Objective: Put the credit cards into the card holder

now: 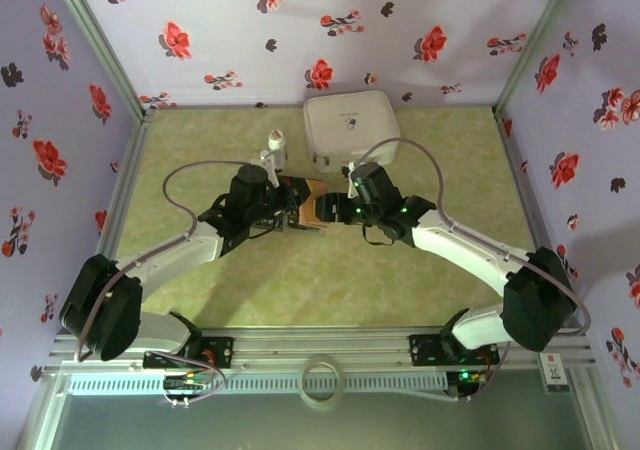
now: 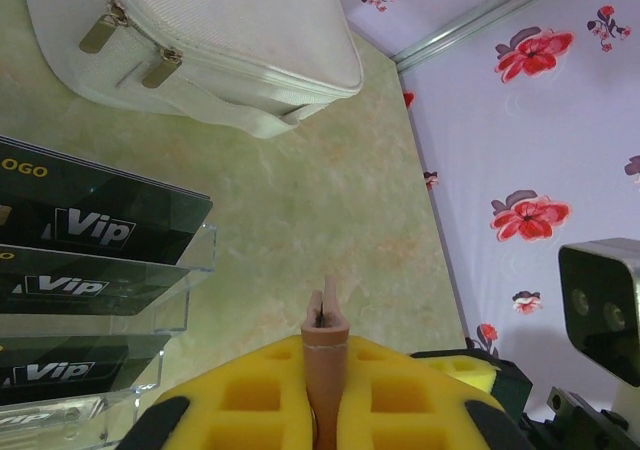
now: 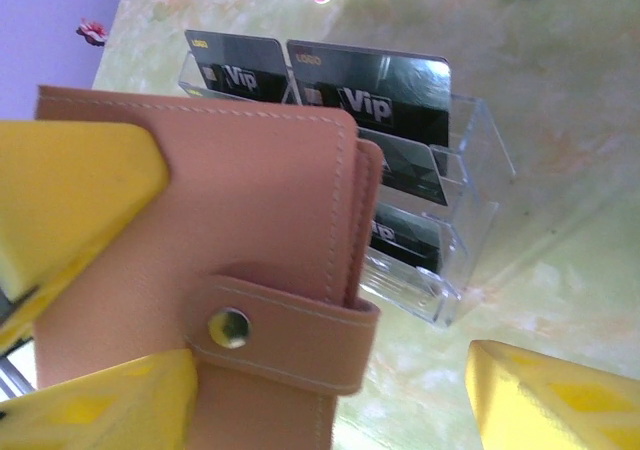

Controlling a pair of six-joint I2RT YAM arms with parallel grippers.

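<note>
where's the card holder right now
The card holder is mid-table in the top view, clamped by the left gripper, with the open right gripper just to its right and the white case behind it.

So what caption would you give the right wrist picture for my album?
Snapped-shut brown card holder held up before a clear rack of black Vip cards on the green table.
</note>
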